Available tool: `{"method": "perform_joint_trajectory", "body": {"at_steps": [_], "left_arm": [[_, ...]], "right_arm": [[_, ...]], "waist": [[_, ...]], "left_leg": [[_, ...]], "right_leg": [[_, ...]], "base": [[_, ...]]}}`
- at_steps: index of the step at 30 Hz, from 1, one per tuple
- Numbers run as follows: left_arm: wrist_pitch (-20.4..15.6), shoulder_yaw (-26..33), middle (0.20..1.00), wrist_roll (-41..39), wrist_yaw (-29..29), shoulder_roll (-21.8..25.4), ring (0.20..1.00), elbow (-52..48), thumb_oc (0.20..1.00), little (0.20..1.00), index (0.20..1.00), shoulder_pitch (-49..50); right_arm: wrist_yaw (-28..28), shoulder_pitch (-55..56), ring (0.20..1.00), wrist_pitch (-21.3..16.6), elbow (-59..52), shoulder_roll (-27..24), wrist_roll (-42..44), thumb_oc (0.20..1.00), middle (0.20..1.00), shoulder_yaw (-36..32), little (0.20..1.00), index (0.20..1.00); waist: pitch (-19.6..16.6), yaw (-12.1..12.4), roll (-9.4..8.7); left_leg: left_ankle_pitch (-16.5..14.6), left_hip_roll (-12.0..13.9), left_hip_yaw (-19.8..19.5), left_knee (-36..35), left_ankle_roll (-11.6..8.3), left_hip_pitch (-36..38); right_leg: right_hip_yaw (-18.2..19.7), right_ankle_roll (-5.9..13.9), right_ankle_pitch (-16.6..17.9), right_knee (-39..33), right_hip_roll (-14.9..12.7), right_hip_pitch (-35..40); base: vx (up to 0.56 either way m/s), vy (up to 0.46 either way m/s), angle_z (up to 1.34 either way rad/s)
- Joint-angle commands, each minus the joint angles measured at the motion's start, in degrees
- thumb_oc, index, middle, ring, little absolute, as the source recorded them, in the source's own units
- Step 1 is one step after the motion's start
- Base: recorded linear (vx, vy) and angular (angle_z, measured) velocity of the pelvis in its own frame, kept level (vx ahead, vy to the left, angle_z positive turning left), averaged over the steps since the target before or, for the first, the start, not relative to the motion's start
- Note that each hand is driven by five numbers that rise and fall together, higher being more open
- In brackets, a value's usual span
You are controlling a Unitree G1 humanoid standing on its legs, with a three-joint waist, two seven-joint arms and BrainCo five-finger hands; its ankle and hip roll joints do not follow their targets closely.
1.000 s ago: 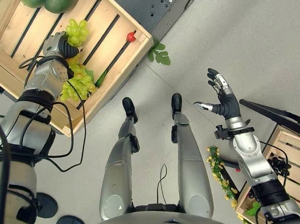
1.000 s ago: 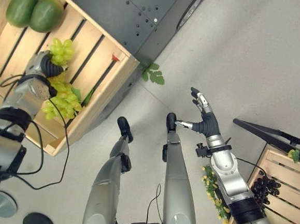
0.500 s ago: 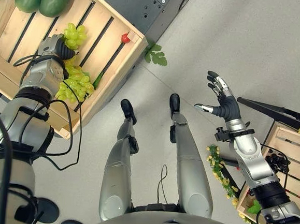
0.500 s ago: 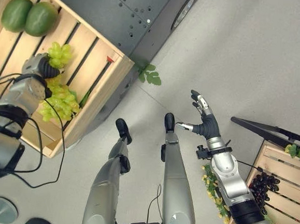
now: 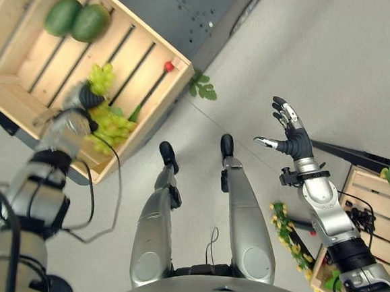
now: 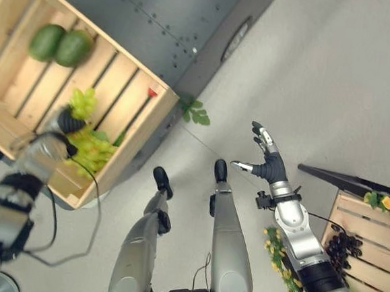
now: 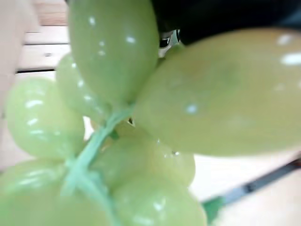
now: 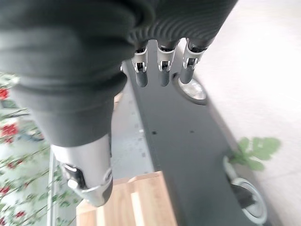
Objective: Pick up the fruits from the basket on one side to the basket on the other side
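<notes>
Your green grapes (image 5: 104,79) sit inside the wooden crate (image 5: 26,58) on your left, and your left hand (image 5: 85,97) is right on them: the bunch pokes out just beyond the dark wrist cover, toward the crate's far end, while its bigger part shows just beside the wrist, nearer the crate's open corner. From the left wrist view the grapes (image 7: 141,117) crowd right up against the hand, so you are at contact, but you cannot tell whether the fingers are curled round the bunch or merely resting against it.

Two green mangoes (image 5: 76,19) lie side by side, at the far end of the same crate, and a small red fruit (image 5: 167,66) sits on its rim.

Your right hand (image 5: 289,130) is raised over the bare floor with fingers spread and thumb out, holding nothing. The other crate (image 5: 373,194) stands at your right side, beyond that arm. So the grapes must travel across your body, left to right; the left hand is plainly the nearer one.
</notes>
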Motion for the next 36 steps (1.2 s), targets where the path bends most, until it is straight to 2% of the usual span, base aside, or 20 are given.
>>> {"method": "perform_joint_trajectory", "body": {"at_steps": [1,9,21,24,26,28,30,32,33,34,36], "left_arm": [[-2.1,7.58,0.2,-2.72,3.26,-0.12,0.2,-6.37,0.2,0.2,0.2,3.47],[-4.63,14.51,0.2,-3.64,2.83,-3.24,0.2,-14.8,0.2,0.2,0.2,12.94],[-7.77,18.23,0.2,-5.77,1.8,-5.16,0.2,-23.36,0.2,0.2,0.2,19.13],[-10.05,17.88,0.2,-9.98,0.01,-5.1,0.2,-27.13,0.2,0.2,0.2,19.25],[-11.73,16.83,0.2,-13.99,-2.65,-4.78,0.2,-30.64,0.2,0.2,0.2,18.83],[-12.81,15.07,0.2,-17.13,-4.66,-4.24,0.2,-32.5,0.2,0.2,0.2,18.0],[-13.97,12.79,0.2,-21.43,-7.81,-3.71,0.2,-35.19,0.2,0.2,0.2,15.98],[-14.77,11.18,0.2,-26.16,-10.96,-3.36,0.2,-37.31,0.2,0.2,0.2,14.3],[-15.27,9.57,0.2,-28.38,-12.42,-2.97,0.2,-37.33,0.2,0.2,0.2,12.2],[-15.43,7.68,0.2,-30.19,-14.37,-2.6,0.2,-37.37,0.2,0.2,0.2,10.59],[-15.79,4.5,0.2,-33.3,-16.47,-1.78,0.2,-36.73,0.2,0.2,0.2,6.56]], "right_arm": [[0.04,1.18,1.0,-2.05,-2.53,0.17,-2.08,1.0,1.0,-4.2,1.0,1.0],[4.13,4.78,1.0,-0.76,-1.54,-0.64,-0.48,1.0,1.0,-5.73,1.0,1.0],[9.29,11.08,1.0,0.66,-2.36,-1.05,1.27,1.0,1.0,-6.78,1.0,1.0],[9.95,11.37,1.0,0.98,-2.19,-1.22,1.32,1.0,1.0,-6.05,1.0,1.0],[10.66,11.52,1.0,1.18,-2.9,-1.8,0.79,1.0,1.0,-5.73,1.0,1.0],[11.2,10.99,1.0,1.36,-3.08,-2.5,0.88,1.0,1.0,-4.93,1.0,1.0],[12.09,8.55,1.0,1.66,-2.57,-3.3,1.3,1.0,1.0,-3.41,1.0,1.0],[13.32,6.08,1.0,2.14,-1.93,-3.6,2.46,1.0,1.0,-1.66,1.0,1.0],[14.23,4.81,1.0,2.36,-1.33,-3.69,3.23,1.0,1.0,-0.57,1.0,1.0],[15.37,4.02,1.0,2.75,-1.11,-3.92,4.18,1.0,1.0,0.26,1.0,1.0],[16.96,2.16,1.0,3.1,-1.03,-3.88,5.66,1.0,1.0,1.79,1.0,1.0]], "waist": [[1.22,1.41,0.6],[-3.4,2.29,2.04],[-10.0,2.36,3.66],[-11.61,2.19,3.75],[-12.58,1.8,3.36],[-13.26,1.7,2.75],[-13.65,2.55,1.57],[-15.08,2.96,0.78],[-15.88,2.71,0.29],[-16.82,1.85,-0.24],[-18.09,1.22,-1.27]], "left_leg": [[-8.49,-1.46,-2.79,5.35,-1.82,6.58],[-8.32,-1.75,-3.46,2.8,-1.96,12.55],[-8.21,-1.58,-4.91,0.67,-1.99,19.29],[-8.66,-1.03,-5.21,1.36,-2.14,20.73],[-9.55,-0.89,-5.51,2.91,-2.11,21.71],[-10.77,-1.84,-6.95,4.61,-1.79,22.42],[-12.08,-4.98,-13.42,8.98,-1.87,22.12],[-13.95,-7.5,-18.73,9.6,-0.91,23.29],[-13.94,-7.17,-18.71,8.17,-0.81,23.95],[-15.04,-6.56,-17.14,6.17,-0.38,24.93],[-15.03,-6.1,-13.8,2.12,0.68,26.82]], "right_leg": [[-1.58,6.24,7.33,-11.75,-1.19,10.02],[-2.2,5.65,6.84,-14.76,-1.13,16.68],[-4.13,4.74,4.54,-15.13,-0.77,23.31],[-4.89,4.41,3.36,-14.47,-0.59,25.24],[-5.15,4.12,2.46,-13.53,-0.38,26.65],[-4.53,3.99,2.29,-12.9,-0.02,27.74],[-2.41,3.73,2.55,-13.31,0.65,28.31],[0.38,4.31,3.48,-14.29,1.51,28.24],[1.63,5.07,4.38,-15.18,1.72,28.49],[2.06,5.83,5.05,-15.83,1.56,28.54],[4.26,7.79,7.4,-16.77,1.71,27.59]], "base": [[0.04,-0.007,0.22],[0.06,-0.005,0.08],[0.06,-0.003,0.1],[0.06,-0.026,0.15],[0.07,-0.005,0.15],[0.04,0.025,0.07],[-0.01,0.049,-0.12],[0.01,0.068,-0.51],[0.0,0.079,-0.79],[-0.03,0.078,-0.81],[-0.1,0.146,-0.59]]}}
